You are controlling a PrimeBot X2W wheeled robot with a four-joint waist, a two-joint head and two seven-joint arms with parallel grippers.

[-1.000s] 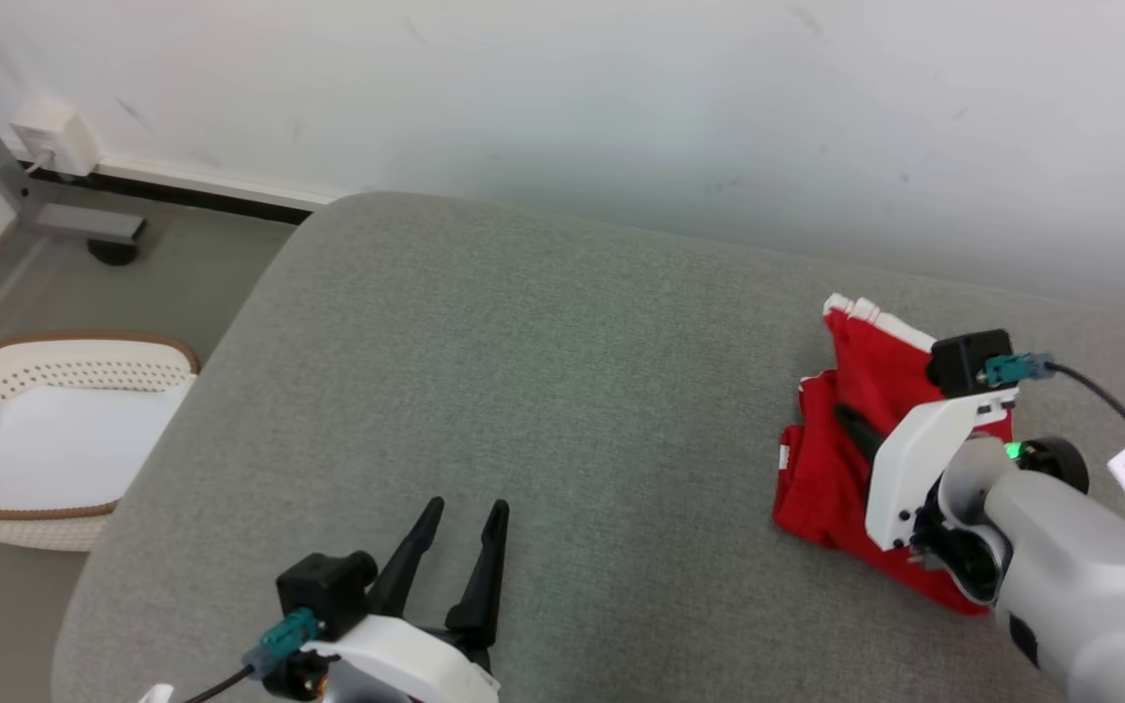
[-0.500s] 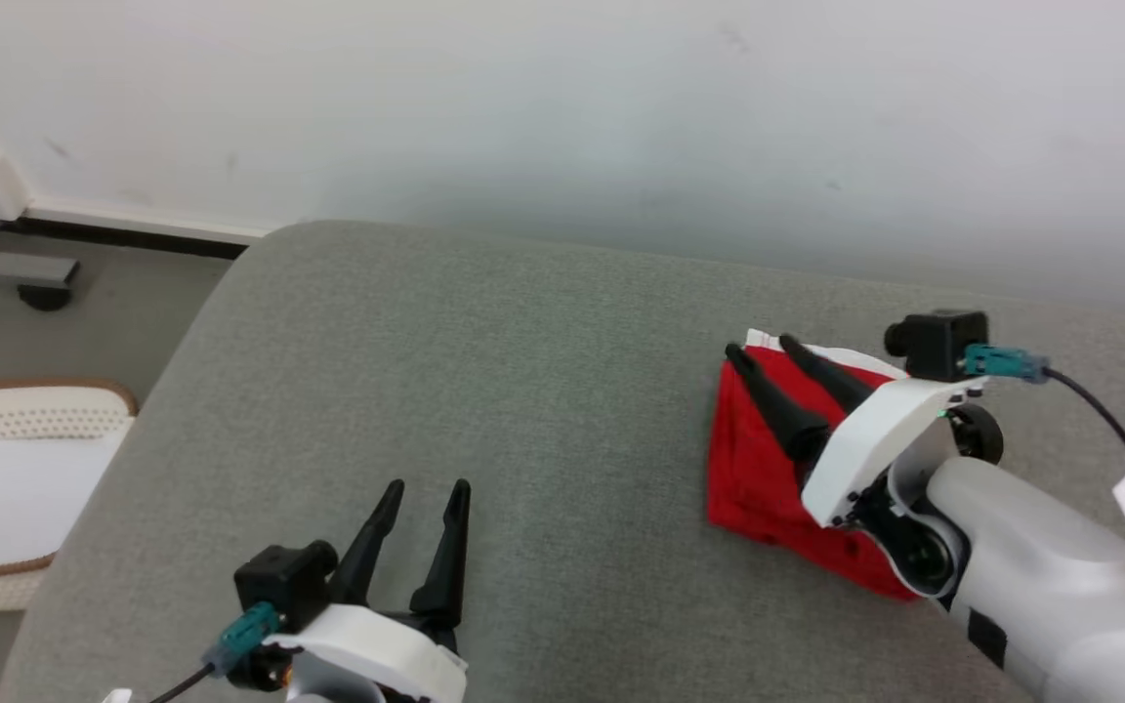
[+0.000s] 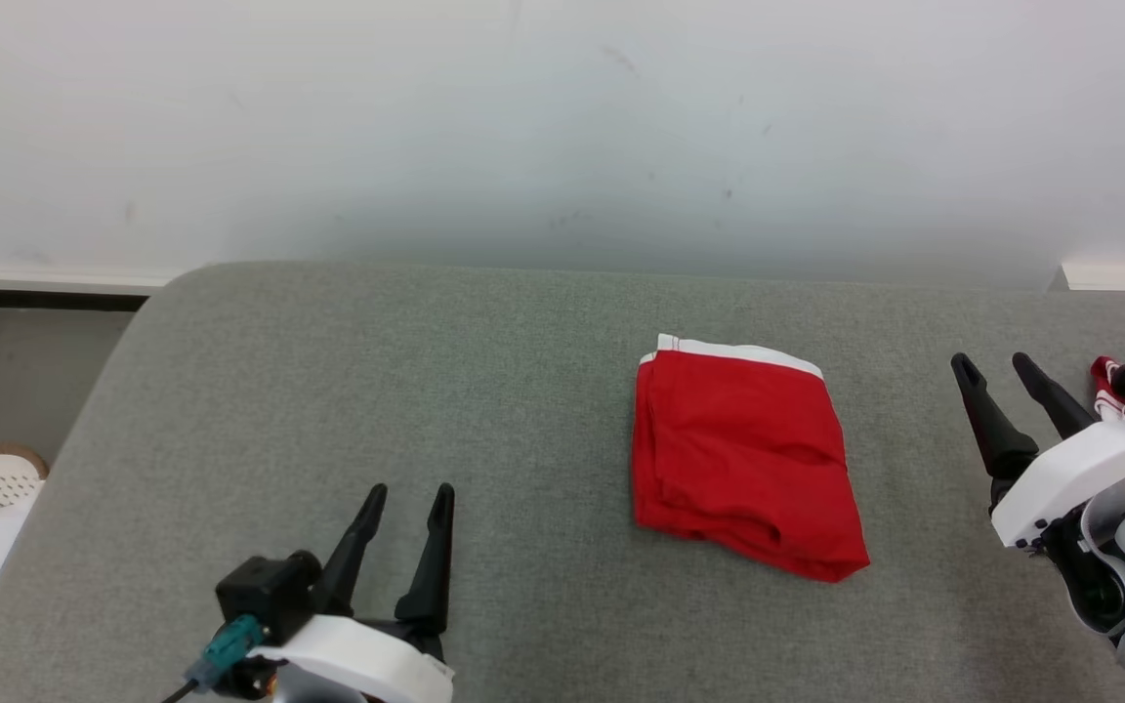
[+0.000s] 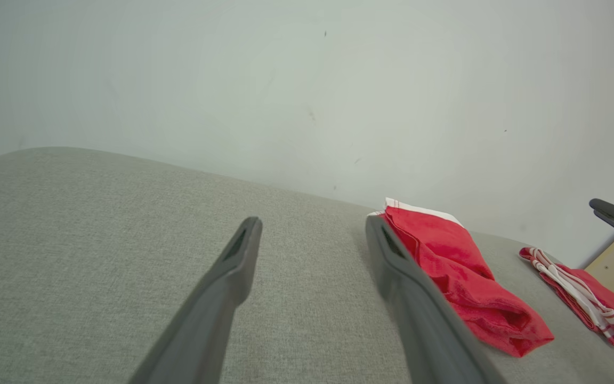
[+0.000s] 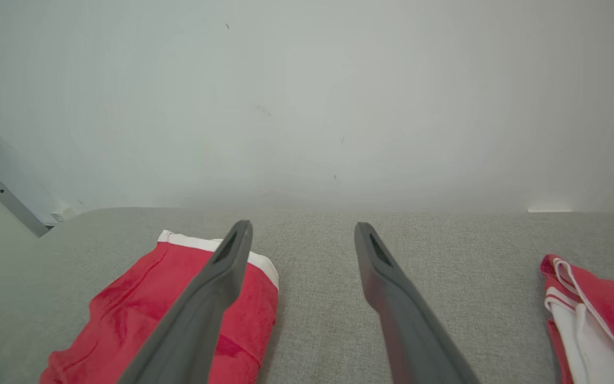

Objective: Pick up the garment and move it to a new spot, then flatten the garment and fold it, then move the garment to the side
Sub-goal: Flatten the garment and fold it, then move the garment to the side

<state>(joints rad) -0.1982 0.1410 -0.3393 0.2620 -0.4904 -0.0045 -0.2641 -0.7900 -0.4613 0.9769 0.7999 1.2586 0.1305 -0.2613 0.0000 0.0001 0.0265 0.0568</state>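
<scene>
The red garment (image 3: 743, 459), folded into a rough rectangle with its white waistband at the far edge, lies flat on the grey cushion (image 3: 377, 371), right of the middle. The right claw (image 3: 990, 361) hangs to the garment's right, apart from it, fingers spread wide and empty, with a second red-and-white garment (image 5: 595, 314) crumpled on its far side. The left claw (image 3: 411, 490) sits over the cushion's front left, also wide and holding nothing.
</scene>
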